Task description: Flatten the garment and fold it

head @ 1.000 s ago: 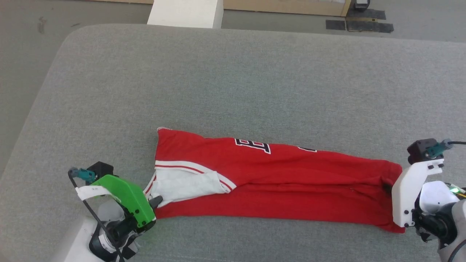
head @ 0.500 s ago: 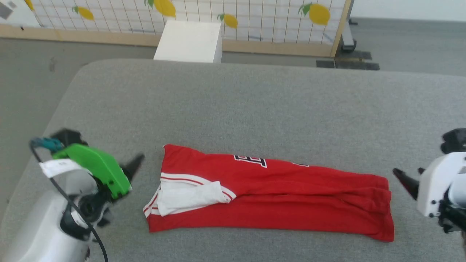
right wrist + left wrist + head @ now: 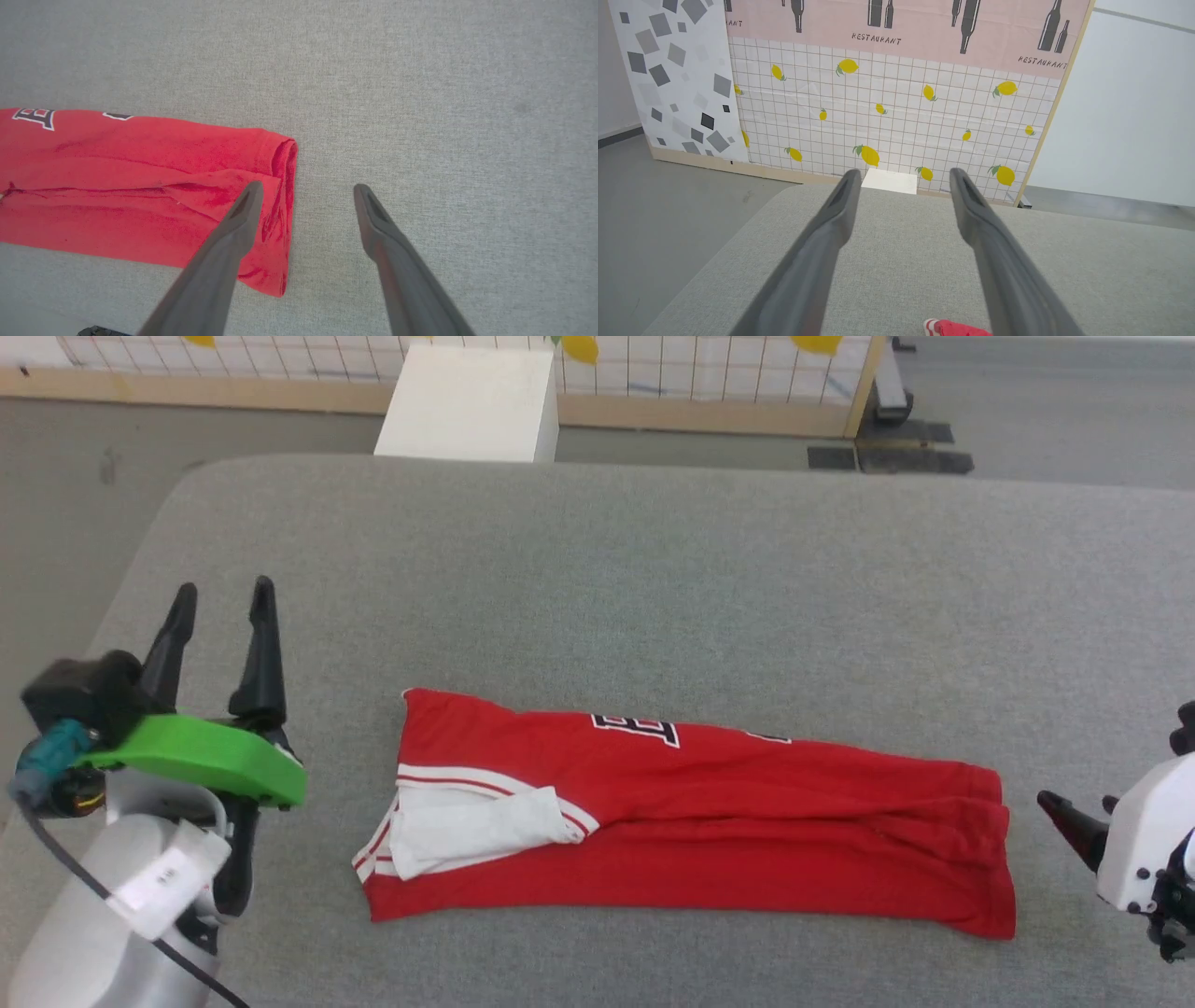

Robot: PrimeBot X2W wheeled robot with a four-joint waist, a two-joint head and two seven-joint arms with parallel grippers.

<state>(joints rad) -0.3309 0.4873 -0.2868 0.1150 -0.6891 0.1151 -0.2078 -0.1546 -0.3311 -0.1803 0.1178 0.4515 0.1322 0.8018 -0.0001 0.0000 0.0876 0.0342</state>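
Head view: the red shirt (image 3: 691, 831) lies folded into a long strip on the grey table (image 3: 653, 569), with a white sleeve (image 3: 467, 826) near its left end. The left gripper (image 3: 224, 593) and the right gripper (image 3: 1075, 800), one beside each end, are spread wide and hold nothing.

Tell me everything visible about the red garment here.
The garment is a red soft-knit shirt folded lengthwise into a long, slightly wrinkled band, flat on the grey padded table. A white sleeve with red-white striped trim lies atop its left end; black lettering peeks at the far edge. Nothing but the table touches it.
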